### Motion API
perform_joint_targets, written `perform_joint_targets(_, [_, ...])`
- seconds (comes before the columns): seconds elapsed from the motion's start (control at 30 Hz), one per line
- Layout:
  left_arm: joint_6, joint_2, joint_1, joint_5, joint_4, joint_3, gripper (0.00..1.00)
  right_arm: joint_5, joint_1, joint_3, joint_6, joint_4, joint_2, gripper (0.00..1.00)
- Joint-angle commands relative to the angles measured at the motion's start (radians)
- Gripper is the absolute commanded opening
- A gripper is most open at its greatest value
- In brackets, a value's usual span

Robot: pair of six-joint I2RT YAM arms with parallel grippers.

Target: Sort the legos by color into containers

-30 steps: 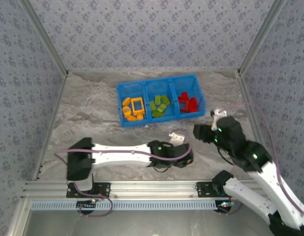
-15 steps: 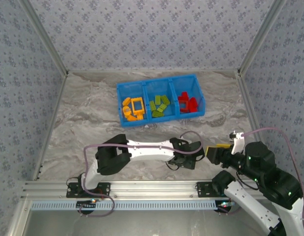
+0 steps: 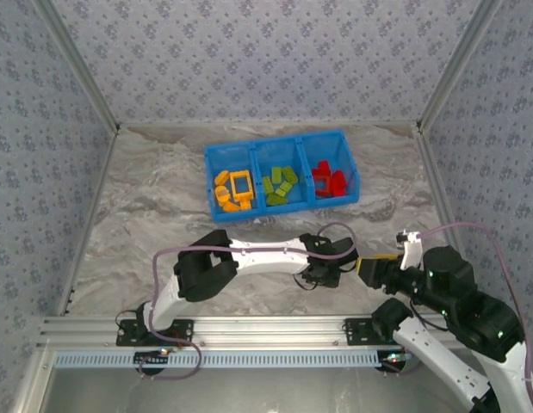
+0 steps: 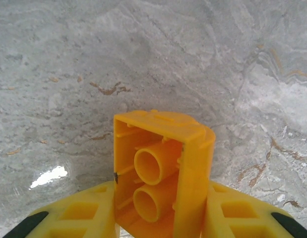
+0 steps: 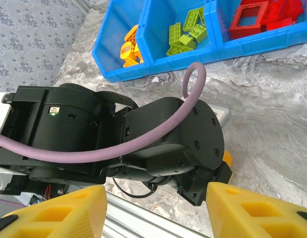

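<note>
An orange lego (image 4: 163,168) stands on end, hollow underside toward the camera, with my left gripper (image 4: 163,203) shut on it just above the marble table. From above, that gripper (image 3: 332,274) points down at the near middle right. My right gripper (image 5: 155,208) is open and holds nothing, its yellow fingers (image 5: 252,213) on either side of the left arm's black wrist (image 5: 168,134). From above it (image 3: 367,265) sits just right of the left one. The blue containers (image 3: 253,159) hold orange legos (image 3: 233,189), green legos (image 3: 279,185) and red legos (image 3: 329,179), one color per compartment.
A small white piece (image 5: 220,114) sticks out from behind the left wrist. A purple cable (image 5: 193,84) loops up from that wrist. The aluminium rail (image 3: 266,331) runs along the near edge, and patterned walls close in the table.
My left gripper has shifted right and shut on the orange lego. My right arm has drawn back from beside the bin to the near right, facing the left wrist.
</note>
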Motion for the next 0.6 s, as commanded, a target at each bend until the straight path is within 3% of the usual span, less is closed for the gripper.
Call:
perform_joint_targets(0.0, [0.018, -0.067, 0.004, -0.077, 0.036, -0.034, 0.29, -0.027, 0.001, -0.018, 0.001, 0.028, -0.005, 0.56])
perform_joint_targets(0.2, [0.028, -0.305, 0.049, -0.215, -0.079, -0.138, 0.29, -0.102, 0.001, -0.104, -0.032, 0.132, 0.062, 0.53])
perform_joint_targets(0.33, [0.036, -0.481, 0.131, -0.257, -0.126, -0.241, 0.29, -0.118, 0.032, -0.165, -0.028, 0.271, 0.147, 0.52])
perform_joint_targets(0.43, [0.071, -0.579, 0.225, -0.250, -0.135, -0.311, 0.29, -0.053, 0.111, -0.173, -0.030, 0.369, 0.238, 0.52])
perform_joint_targets(0.57, [0.148, -0.638, 0.378, -0.200, -0.120, -0.347, 0.30, 0.171, 0.334, -0.132, -0.054, 0.474, 0.412, 0.52])
